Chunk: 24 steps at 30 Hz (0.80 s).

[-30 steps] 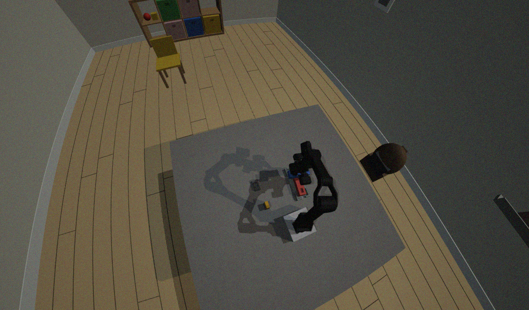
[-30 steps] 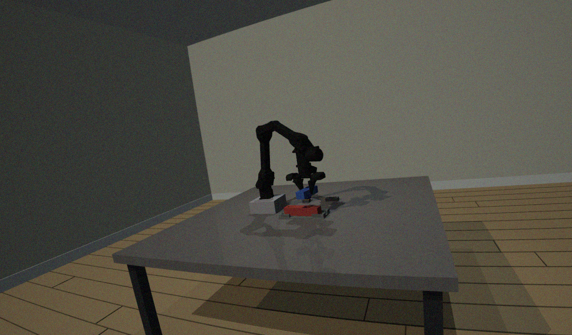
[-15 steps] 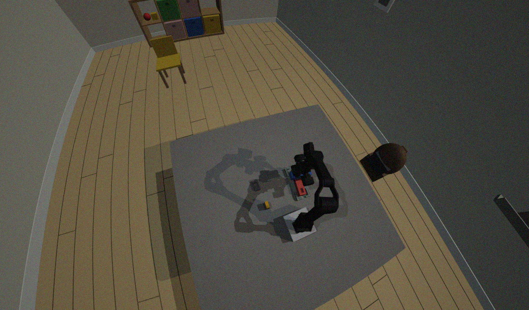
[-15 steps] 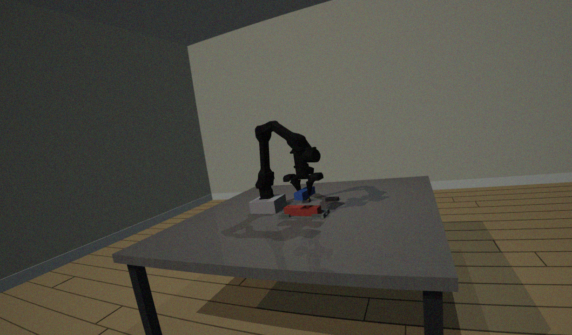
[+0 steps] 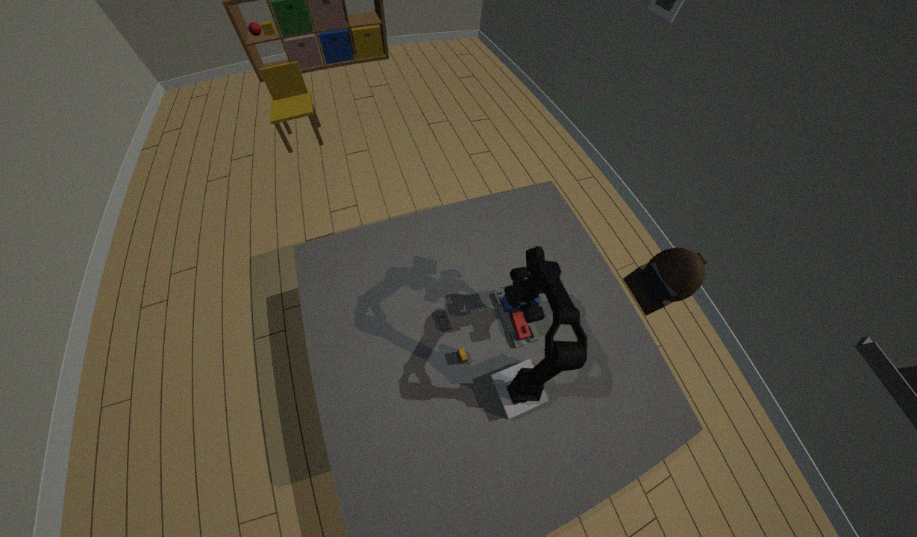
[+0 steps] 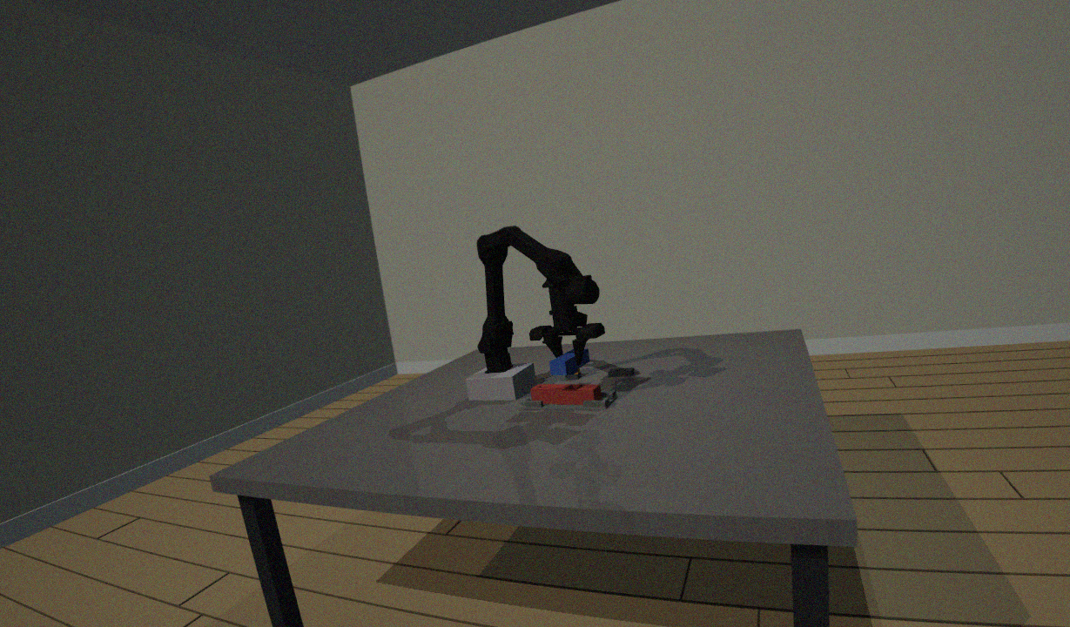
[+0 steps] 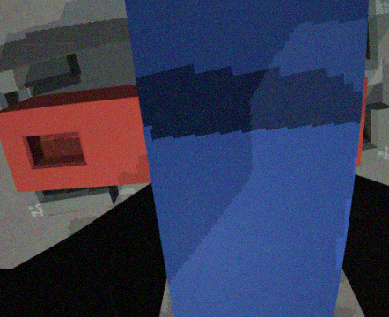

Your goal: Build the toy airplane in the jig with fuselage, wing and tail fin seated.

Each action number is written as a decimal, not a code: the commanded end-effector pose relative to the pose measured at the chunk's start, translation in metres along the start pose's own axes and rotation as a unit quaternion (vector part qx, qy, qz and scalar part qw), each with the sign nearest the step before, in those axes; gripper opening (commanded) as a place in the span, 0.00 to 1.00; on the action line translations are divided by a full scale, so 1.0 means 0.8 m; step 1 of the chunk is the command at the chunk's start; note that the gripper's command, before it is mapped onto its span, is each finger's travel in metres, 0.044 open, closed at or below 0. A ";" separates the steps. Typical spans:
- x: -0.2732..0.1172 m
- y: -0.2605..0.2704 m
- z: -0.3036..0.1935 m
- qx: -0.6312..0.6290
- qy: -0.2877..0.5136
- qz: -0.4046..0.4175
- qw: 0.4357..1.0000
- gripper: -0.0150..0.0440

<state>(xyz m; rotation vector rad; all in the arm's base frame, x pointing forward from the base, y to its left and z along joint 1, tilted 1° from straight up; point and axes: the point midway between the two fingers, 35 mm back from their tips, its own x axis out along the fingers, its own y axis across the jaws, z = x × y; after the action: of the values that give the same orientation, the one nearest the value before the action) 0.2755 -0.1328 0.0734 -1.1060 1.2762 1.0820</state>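
Note:
My gripper [image 5: 524,303] [image 6: 568,359] [image 7: 243,186] is shut on the blue wing [image 5: 509,306] [image 6: 561,366] [image 7: 252,220], with a finger on each side of it. The wing is held level, crosswise above the red fuselage [image 5: 521,326] [image 6: 565,394] [image 7: 111,136], with a gap between them in the exterior view. The fuselage lies in the grey-green cradle [image 5: 506,325] [image 6: 596,403] [image 7: 77,203], and its small open socket shows left of the wing in the wrist view. The wing's tab and the other socket are hidden. The yellow tail fin [image 5: 462,355] stands on the table, apart from the fuselage.
A small dark block [image 5: 441,320] [image 6: 622,372] lies on the grey table [image 5: 407,467] [image 6: 678,468]. The arm's white base block [image 5: 509,409] [image 6: 491,386] stands near the cradle's socket end. A yellow chair and a shelf stand far back.

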 end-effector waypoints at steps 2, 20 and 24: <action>0.003 0.000 -0.001 -0.002 0.003 0.000 1.000 0.58; 0.039 0.000 -0.002 -0.002 0.003 0.000 1.000 0.58; 0.047 0.000 -0.002 -0.002 0.003 0.000 1.000 0.58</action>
<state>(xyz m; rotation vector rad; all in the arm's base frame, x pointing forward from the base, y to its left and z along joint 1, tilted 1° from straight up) 0.2779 -0.1351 0.0428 -1.1144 1.2713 1.0720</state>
